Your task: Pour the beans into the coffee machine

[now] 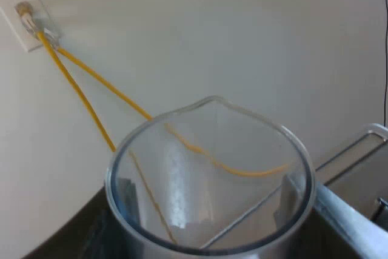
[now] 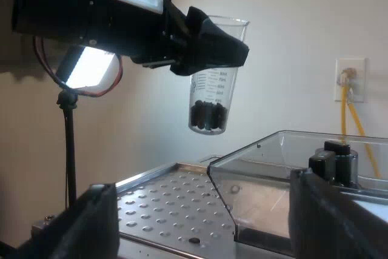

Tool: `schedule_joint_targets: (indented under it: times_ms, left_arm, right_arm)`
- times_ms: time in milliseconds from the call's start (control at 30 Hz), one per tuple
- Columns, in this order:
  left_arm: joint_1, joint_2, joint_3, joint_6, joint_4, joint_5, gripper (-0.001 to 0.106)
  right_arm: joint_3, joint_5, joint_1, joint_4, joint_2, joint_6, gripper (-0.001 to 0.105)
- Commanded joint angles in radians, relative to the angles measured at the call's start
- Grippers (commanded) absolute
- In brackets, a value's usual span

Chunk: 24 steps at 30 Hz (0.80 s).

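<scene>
My left gripper [image 2: 212,47] is shut on the clear measuring glass [image 2: 211,77] and holds it upright in the air, above the espresso machine's perforated metal top [image 2: 163,204]. Dark coffee beans [image 2: 208,115] lie in the glass's bottom. The clear bean hopper [image 2: 285,162] stands on the machine's top, lower than the glass and a little to its side. In the left wrist view the glass's rim and spout [image 1: 212,104] sit close up, with the hopper's edge [image 1: 373,133] beyond. My right gripper [image 2: 209,222] is open in front of the machine, at about the height of its top, with nothing between its fingers.
A wall socket [image 2: 350,80] with yellow cables [image 1: 91,98] hanging from it is on the wall behind the machine. A lit lamp [image 2: 91,68] on a thin stand rises beside the machine. A dark knob [image 2: 334,161] sits inside the hopper.
</scene>
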Motion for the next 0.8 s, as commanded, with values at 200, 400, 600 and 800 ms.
schedule_joint_targets:
  times_ms: [200, 400, 600, 800]
  left_arm:
    - [-0.029, 0.006, -0.028, 0.234, -0.019, -0.012, 0.027]
    - [-0.086, 0.008, -0.028, 0.476, -0.036, -0.012, 0.027]
    - [-0.109, 0.010, -0.026, 0.705, -0.055, -0.019, 0.027]
    - [-0.109, 0.010, -0.026, 0.894, -0.073, -0.012, 0.027]
  right_arm:
    - [-0.009, 0.004, 0.001, -0.005, -0.004, -0.013, 0.062]
    - [-0.007, 0.004, 0.001, 0.018, -0.004, -0.011, 0.062]
    - [-0.007, 0.004, 0.001, 0.034, -0.004, -0.008, 0.062]
    - [-0.007, 0.004, 0.001, 0.034, -0.004, -0.008, 0.062]
